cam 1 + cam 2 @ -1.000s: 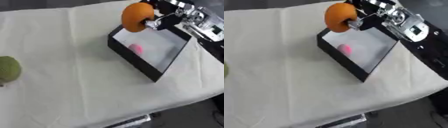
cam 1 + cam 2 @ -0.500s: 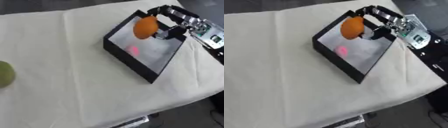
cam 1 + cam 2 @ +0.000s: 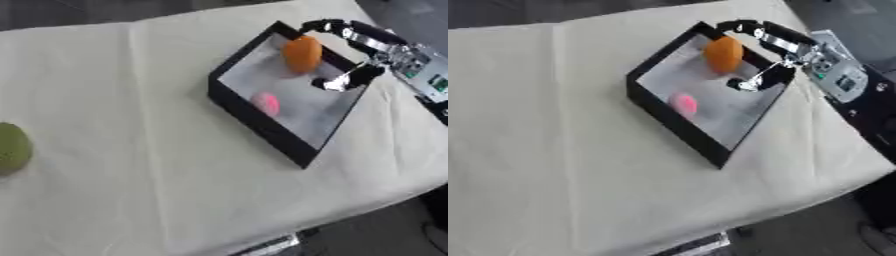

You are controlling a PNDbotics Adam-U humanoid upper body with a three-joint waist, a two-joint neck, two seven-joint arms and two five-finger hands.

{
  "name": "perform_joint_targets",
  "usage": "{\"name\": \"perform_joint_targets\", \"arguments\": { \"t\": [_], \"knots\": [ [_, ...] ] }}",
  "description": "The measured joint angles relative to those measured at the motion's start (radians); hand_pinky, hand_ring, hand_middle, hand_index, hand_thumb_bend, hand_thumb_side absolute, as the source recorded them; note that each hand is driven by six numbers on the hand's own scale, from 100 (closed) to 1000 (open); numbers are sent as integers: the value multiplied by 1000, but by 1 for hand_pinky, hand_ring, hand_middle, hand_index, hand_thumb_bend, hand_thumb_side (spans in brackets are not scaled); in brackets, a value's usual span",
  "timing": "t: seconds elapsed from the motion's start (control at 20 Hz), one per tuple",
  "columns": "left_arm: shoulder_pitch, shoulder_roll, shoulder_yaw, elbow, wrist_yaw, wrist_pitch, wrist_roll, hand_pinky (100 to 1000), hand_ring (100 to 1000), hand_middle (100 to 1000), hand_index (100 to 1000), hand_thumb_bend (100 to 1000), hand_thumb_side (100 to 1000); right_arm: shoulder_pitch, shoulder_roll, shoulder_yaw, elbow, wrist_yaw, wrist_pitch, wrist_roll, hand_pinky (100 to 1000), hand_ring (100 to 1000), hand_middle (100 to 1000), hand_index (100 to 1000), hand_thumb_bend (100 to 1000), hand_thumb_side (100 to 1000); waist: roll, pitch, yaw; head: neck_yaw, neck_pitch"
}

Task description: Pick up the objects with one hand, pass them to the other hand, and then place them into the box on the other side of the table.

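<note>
The orange fruit (image 3: 303,54) stands with its long axis upright in the far corner of the black box (image 3: 256,119), beside a pink object (image 3: 266,104). The right hand (image 3: 360,55) arches over it, fingers spread, apparently not touching. No legible writing. A green fruit (image 3: 12,148) lies at the bench (image 3: 131,125) left edge.

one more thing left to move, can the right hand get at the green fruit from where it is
Probably not. The right hand is over the box at the table's right, beside the orange, while the green fruit lies at the far left edge. Nothing blocks the cloth between them; the stretch looks too long.
</note>
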State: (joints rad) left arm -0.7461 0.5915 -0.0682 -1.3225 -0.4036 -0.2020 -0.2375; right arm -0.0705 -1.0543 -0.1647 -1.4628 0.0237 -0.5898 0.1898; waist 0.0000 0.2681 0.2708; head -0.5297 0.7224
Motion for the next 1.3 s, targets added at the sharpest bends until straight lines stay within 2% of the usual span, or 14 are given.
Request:
{"name": "perform_joint_targets", "arguments": {
  "t": [0.05,0.2,0.4,0.55,0.6,0.7,0.85,1.1,1.3],
  "knots": [
    [-7,0,-1,1,-1,1,-4,844,764,746,893,253,639,0,5,-3,-8,-27,11,-7,1000,1000,925,1000,100,100,1,0,0,2,0],
    [-47,0,-21,25,1,11,-48,858,779,764,902,281,628,-2,16,-16,-60,-153,60,-11,1000,1000,944,1000,100,140,5,0,0,17,0],
    [-146,0,-76,84,-1,23,-172,888,812,791,915,388,597,-22,31,-30,-163,-331,130,21,1000,1000,938,1000,100,100,10,-1,0,38,0],
    [-220,-6,-115,154,-17,28,-271,906,824,789,918,445,610,-30,39,-32,-226,-405,169,36,1000,1000,933,1000,100,100,14,-3,-2,52,1],
    [-241,-13,-125,184,-21,34,-301,907,824,785,916,478,607,-33,39,-32,-241,-418,180,36,1000,1000,929,1000,100,100,14,-4,-2,57,1],
    [-274,-31,-143,242,-31,56,-349,899,817,776,913,489,614,-37,39,-31,-260,-434,196,36,1000,1000,927,1000,100,100,14,-6,-2,70,2],
    [-309,-66,-167,311,-47,105,-375,897,817,778,916,507,601,-42,39,-30,-266,-439,210,32,1000,1000,925,1000,100,100,15,-6,-1,90,4],
    [-339,-122,-201,372,-78,186,-319,898,816,777,918,525,595,-45,39,-19,-266,-438,221,30,1000,1000,921,1000,100,100,17,-6,2,152,5],
    [-352,-152,-211,398,-89,216,-285,900,817,778,918,542,622,-49,40,-15,-266,-437,222,30,1000,1000,919,1000,100,100,17,-6,4,199,6]
  ]
}}
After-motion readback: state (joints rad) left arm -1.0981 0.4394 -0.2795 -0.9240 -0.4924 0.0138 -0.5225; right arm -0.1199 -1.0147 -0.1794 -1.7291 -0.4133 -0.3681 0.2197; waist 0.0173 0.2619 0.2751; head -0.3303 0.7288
